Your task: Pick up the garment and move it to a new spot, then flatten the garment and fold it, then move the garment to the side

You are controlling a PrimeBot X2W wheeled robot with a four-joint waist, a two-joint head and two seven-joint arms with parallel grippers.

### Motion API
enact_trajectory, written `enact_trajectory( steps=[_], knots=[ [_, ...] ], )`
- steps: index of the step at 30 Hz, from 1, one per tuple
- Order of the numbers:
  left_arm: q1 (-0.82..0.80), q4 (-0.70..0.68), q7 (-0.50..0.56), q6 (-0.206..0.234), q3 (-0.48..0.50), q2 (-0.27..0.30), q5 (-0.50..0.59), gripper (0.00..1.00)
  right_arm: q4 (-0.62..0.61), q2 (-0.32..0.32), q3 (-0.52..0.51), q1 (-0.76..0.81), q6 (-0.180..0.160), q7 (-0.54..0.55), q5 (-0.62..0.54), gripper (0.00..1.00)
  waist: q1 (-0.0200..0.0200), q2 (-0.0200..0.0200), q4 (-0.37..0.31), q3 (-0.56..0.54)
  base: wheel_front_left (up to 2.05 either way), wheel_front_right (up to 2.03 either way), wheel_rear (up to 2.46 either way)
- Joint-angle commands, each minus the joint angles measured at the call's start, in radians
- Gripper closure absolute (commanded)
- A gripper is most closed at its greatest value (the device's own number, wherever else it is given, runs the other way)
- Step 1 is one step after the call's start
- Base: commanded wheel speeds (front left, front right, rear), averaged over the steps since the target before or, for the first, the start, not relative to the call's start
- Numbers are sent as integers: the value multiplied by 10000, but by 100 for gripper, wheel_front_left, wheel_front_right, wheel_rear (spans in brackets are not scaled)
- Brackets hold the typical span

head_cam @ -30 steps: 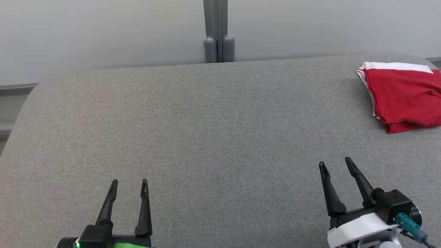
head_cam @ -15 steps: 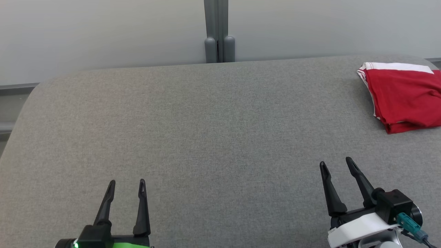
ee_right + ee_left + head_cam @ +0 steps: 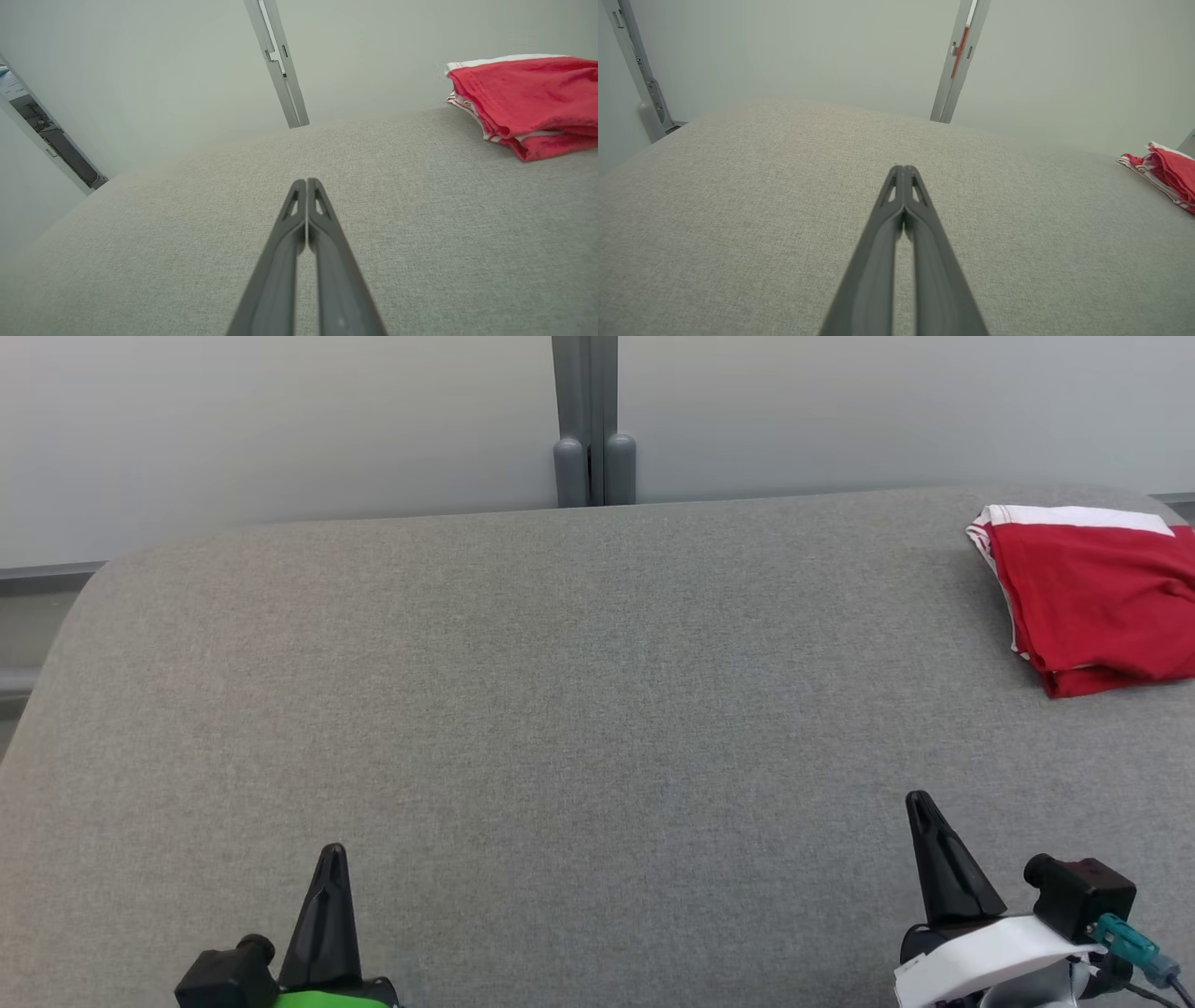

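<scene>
The garment (image 3: pixel 1097 597) is red with a white band along its far edge. It lies folded at the far right corner of the grey table (image 3: pixel 560 691), partly cut off by the head view's right edge. It also appears as a folded red stack (image 3: pixel 528 100) in the right wrist view and at the right edge (image 3: pixel 1167 175) of the left wrist view. My left gripper (image 3: pixel 331 854) is shut and empty near the front left. My right gripper (image 3: pixel 920 801) is shut and empty at the front right, well short of the garment. Both wrist views show fingertips pressed together (image 3: pixel 903 168) (image 3: pixel 306 181).
A pale wall runs behind the table, with a grey upright post (image 3: pixel 591 420) at its middle. Another post (image 3: pixel 637 70) stands off the table's far left corner. The table's rounded corners show at the far left and far right.
Both grippers have gone from open to shut, with nothing between their fingers, and drawn back a little toward the bottom of the head view. The garment has not moved.
</scene>
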Motion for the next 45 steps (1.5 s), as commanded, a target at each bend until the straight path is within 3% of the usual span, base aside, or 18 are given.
enact_trajectory(
  steps=[1, 21, 45],
  knots=[
    [-285, -62, 66, -95, 89, 104, -511, 100, -96, -49, -84, -274, -1, 88, 493, 100, 1, 0, -4, -2, 0, 0, 0],
    [-941, 501, 774, -505, 428, 281, -4180, 100, 250, -55, -447, -705, -3, 826, 3957, 100, 1, 0, -49, -28, 0, 0, 0],
    [-1459, 857, 1494, -849, 849, 363, -7365, 100, 552, 19, -861, -1071, -2, 1565, 6983, 100, 1, 0, -100, -54, 0, 0, 0]
  ],
)
